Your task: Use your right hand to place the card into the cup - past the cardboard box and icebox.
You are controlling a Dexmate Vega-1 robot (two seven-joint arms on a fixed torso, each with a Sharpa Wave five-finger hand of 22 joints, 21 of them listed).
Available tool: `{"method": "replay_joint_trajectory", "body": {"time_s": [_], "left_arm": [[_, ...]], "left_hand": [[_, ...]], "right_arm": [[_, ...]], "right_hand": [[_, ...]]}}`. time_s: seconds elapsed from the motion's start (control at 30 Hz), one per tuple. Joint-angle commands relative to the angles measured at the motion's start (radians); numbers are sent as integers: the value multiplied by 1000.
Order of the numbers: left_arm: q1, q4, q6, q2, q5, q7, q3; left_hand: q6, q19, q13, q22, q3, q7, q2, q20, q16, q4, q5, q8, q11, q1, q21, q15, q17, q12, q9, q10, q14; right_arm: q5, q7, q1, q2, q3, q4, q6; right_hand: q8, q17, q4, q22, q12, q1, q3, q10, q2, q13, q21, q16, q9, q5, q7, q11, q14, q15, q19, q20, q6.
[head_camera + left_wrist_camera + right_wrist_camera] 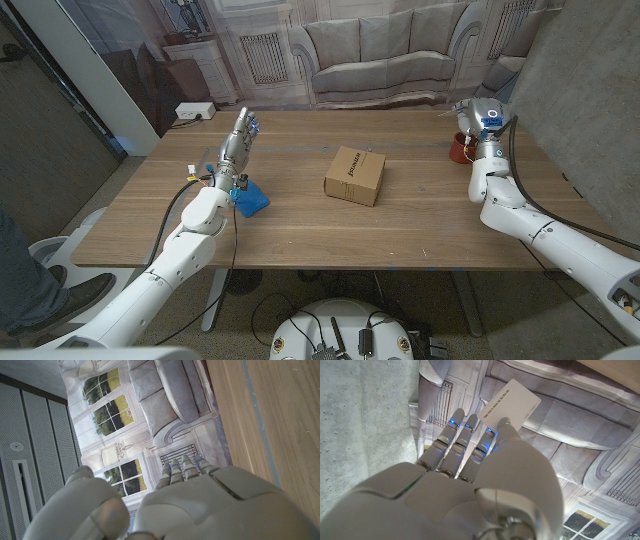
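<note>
You are holding the white card (510,405) in the fingers (470,440) of your right hand (482,122), up above the red cup (461,149) at about 2 o'clock on the surface (300,230). The carrying looks nearly done, with the cardboard box (355,175) well apart at the middle. Next you are needing to tip the card down and let go over the cup. Its long side is pointing out past your fingertips. Your left hand (234,150) is holding nothing, fingers straight forward, near the blue thing (251,198).

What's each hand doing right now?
Left hand: raised over the table, fingers straight, holding nothing.
Right hand: holds the card, near the cup.
</note>
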Motion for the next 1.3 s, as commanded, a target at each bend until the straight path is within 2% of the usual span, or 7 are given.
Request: {"method": "replay_joint_trajectory", "body": {"time_s": [0.03, 0.37, 0.8, 1.3], "left_arm": [[-15, 16, 5, -7, -4, -8, 9], [-37, 35, 12, -9, -9, -28, 19], [-41, 26, 25, -4, -5, -26, 25], [-17, -7, 34, 11, -3, -11, 17]], "left_hand": [[6, -3, 5, 4, -9, 3, 8, -3, 1, 3, -2, 0, -1, 2, -3, -3, 2, 5, 2, 7, -3], [7, -3, 5, 4, -10, 4, 10, -3, 1, 3, -2, 0, -1, 3, -3, -3, 2, 5, 2, 7, -3], [7, -4, 5, 4, -11, 4, 11, -2, 1, 3, -3, 0, 0, 4, -3, -3, 2, 4, 2, 6, -3], [6, -7, 5, 4, -14, 3, 12, 0, 0, 3, -3, -1, -1, 6, -4, -1, 2, 4, 2, 6, -4]], "right_arm": [[5, 29, 19, -2, -25, 24, -58], [18, 64, 17, -13, -30, 13, -128], [32, 108, 31, -20, -47, 16, -190], [53, 155, 59, -23, -71, 39, -239]], "right_hand": [[7, 2, 0, -1, 4, 5, -3, 9, 2, 7, 7, 2, 5, 2, 3, 0, 8, -117, -5, -136, 7], [4, 2, 3, -2, 4, 4, -4, 8, 3, 6, 7, 2, 4, 2, 3, 0, 8, -116, -7, -136, 1], [3, 2, 4, -2, 3, 5, -4, 8, 4, 6, 7, 2, 5, 1, 3, 0, 10, -117, -8, -136, 1], [4, 2, 6, -3, 4, 4, -2, 8, 3, 6, 4, 2, 5, 0, 2, -1, 13, -117, -11, -135, -1]]}}
